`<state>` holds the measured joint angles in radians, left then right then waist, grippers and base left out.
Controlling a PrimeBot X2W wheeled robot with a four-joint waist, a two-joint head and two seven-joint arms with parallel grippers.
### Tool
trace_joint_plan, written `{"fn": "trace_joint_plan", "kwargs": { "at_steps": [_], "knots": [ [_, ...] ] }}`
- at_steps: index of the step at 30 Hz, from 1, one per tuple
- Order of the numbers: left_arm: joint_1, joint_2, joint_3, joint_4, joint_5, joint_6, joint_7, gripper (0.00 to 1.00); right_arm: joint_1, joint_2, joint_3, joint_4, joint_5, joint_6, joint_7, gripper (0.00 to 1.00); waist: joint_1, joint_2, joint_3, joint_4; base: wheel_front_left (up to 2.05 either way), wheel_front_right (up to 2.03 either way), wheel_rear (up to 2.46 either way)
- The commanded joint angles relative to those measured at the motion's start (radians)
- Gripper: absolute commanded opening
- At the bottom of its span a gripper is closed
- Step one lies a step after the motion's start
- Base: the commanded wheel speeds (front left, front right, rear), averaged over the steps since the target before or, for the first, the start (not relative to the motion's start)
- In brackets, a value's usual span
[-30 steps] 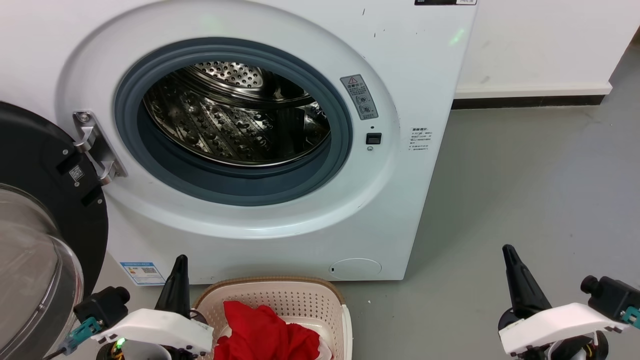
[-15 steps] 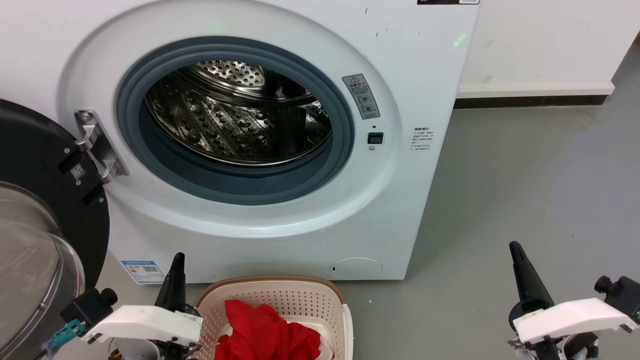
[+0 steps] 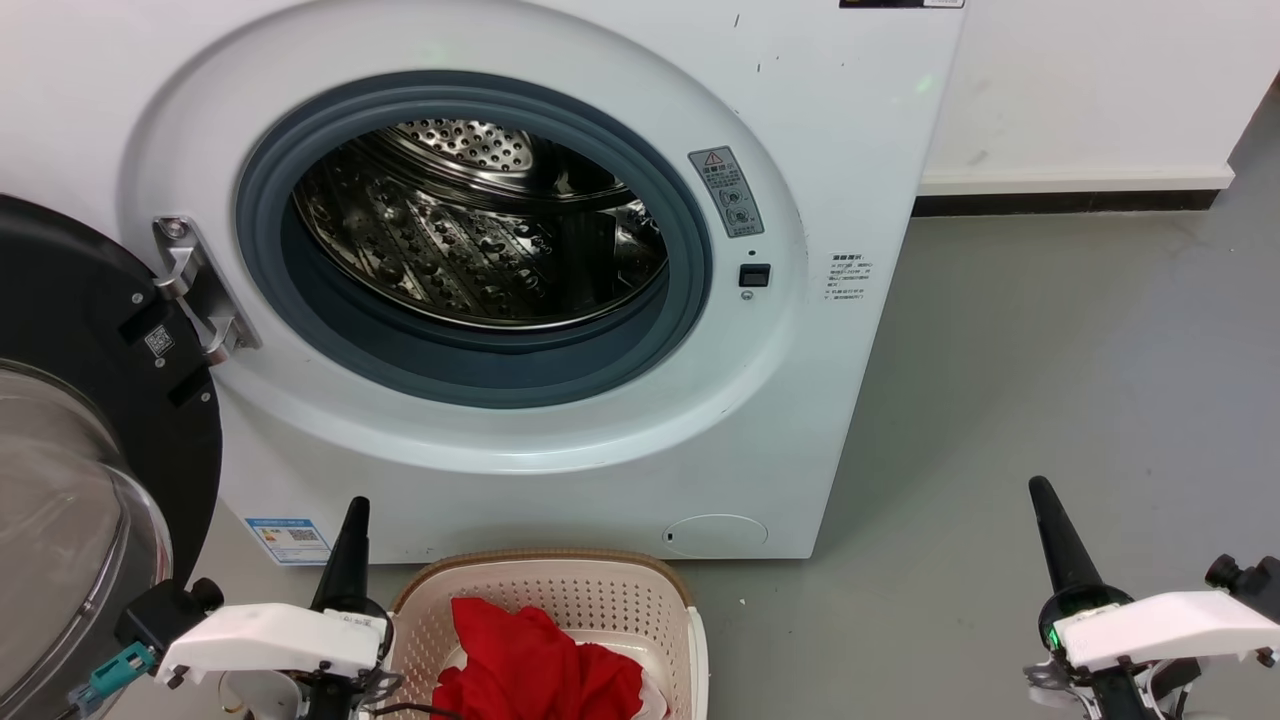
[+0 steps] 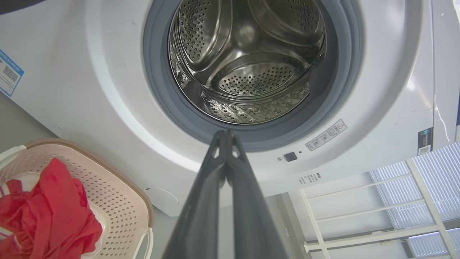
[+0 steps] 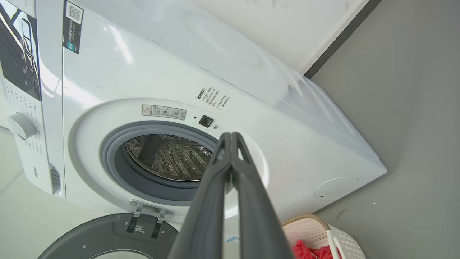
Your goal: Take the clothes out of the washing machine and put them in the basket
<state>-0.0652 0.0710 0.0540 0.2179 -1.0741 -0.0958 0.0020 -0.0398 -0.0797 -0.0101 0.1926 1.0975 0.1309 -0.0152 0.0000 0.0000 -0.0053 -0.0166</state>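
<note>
The white washing machine (image 3: 800,120) stands before me with its door (image 3: 90,330) swung open to the left. Its steel drum (image 3: 480,240) holds no fabric that I can see. Red clothes (image 3: 540,665) lie bunched in the cream basket (image 3: 560,585) on the floor below the machine. My left gripper (image 3: 355,510) is shut with nothing in it, just left of the basket. My right gripper (image 3: 1042,492) is shut and bare over the floor at the right. In the left wrist view the clothes (image 4: 46,212) fill the basket (image 4: 118,194); the gripper (image 4: 226,133) points at the drum (image 4: 248,61).
Grey floor (image 3: 1080,380) spreads to the right of the machine, ending at a white wall with a dark skirting (image 3: 1060,203). The open door's glass bowl (image 3: 70,540) bulges at the lower left, close to my left arm.
Both arms have stayed at about the same height, the right one drifting right. The camera has shifted slightly. The clothes and basket lie as before.
</note>
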Motion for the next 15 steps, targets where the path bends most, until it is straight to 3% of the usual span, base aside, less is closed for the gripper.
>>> {"fn": "trace_joint_plan", "kwargs": {
  "at_steps": [1,15],
  "knots": [
    [-0.020,0.000,0.006,-0.005,-0.025,-0.004,0.006,0.00,-0.026,-0.006,-0.004,-0.005,0.029,0.000,0.006,0.00,0.0000,0.0000,0.000,0.000,0.00,0.00,0.00],
    [-0.031,-0.006,0.022,0.004,-0.170,-0.013,0.037,0.00,-0.038,-0.006,-0.021,0.011,0.176,0.000,0.031,0.00,0.0000,0.0000,0.002,0.004,0.00,0.00,0.00]
  ]
}}
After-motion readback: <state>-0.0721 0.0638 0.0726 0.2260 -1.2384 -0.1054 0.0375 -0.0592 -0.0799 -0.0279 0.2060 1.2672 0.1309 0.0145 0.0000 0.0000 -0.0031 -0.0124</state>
